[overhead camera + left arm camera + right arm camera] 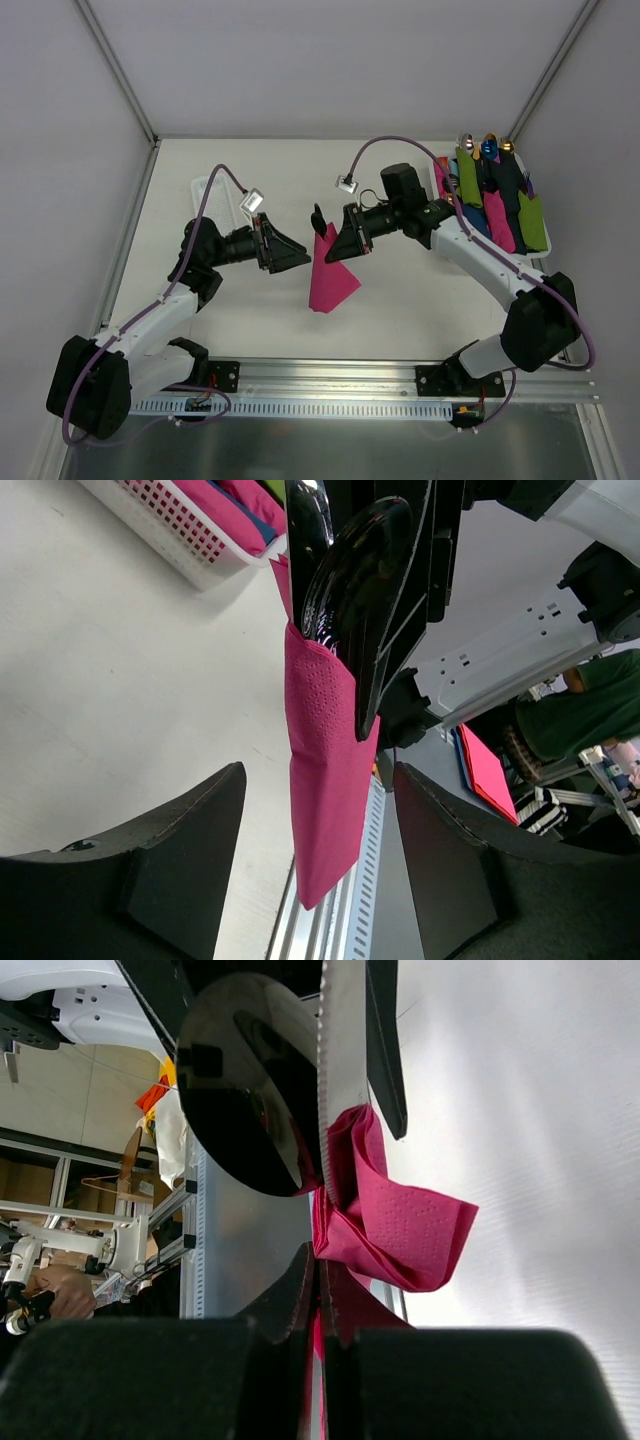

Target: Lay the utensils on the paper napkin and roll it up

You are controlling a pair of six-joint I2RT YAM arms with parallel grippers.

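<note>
The thin, limp pink paper napkin (332, 278) hangs in the air mid-frame, with light, stiff, slick black utensils (352, 590) poking from its top. It is probably best gripped where paper wraps the handles. The right gripper (318, 1272) pinches it there, fingers pressed together. The left gripper (298, 257) stands spread just beside it, holding nothing.

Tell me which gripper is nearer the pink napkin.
Right. The right gripper is shut on the pink napkin, holding it up with the black utensils; the left gripper is open just beside it, not gripping it.
</note>
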